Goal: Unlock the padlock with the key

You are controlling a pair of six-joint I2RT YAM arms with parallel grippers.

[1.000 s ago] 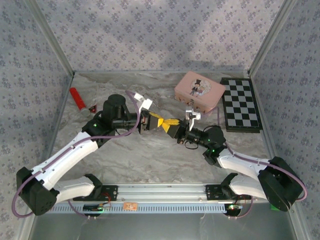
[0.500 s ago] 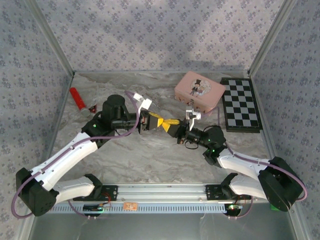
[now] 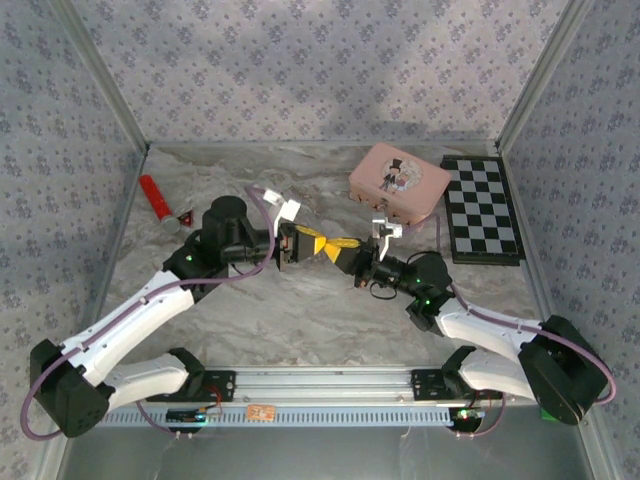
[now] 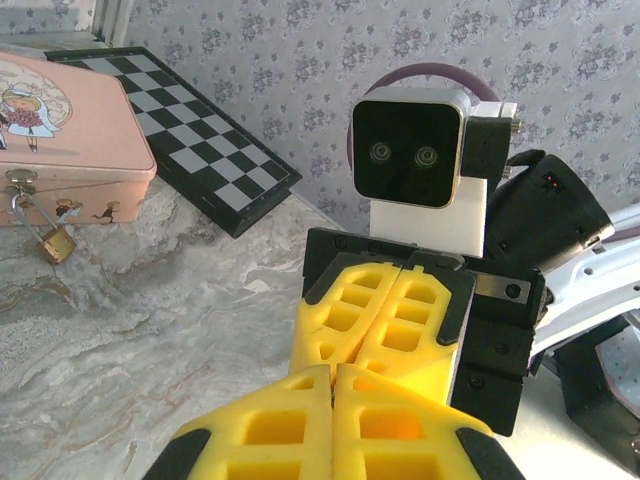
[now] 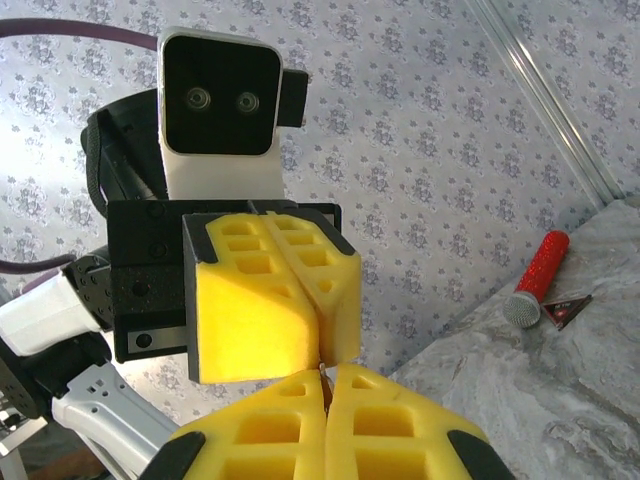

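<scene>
Here the padlock [image 4: 55, 243] hangs by its shackle from the clasp on the near side of the pink tin [image 4: 70, 130], at the back of the table [image 3: 300, 310], right of centre, and clear of both grippers. At mid-table the left gripper [image 3: 316, 241] and right gripper [image 3: 341, 247] meet tip to tip, each with its yellow fingers pressed together. The key is too small to make out between them.
</scene>
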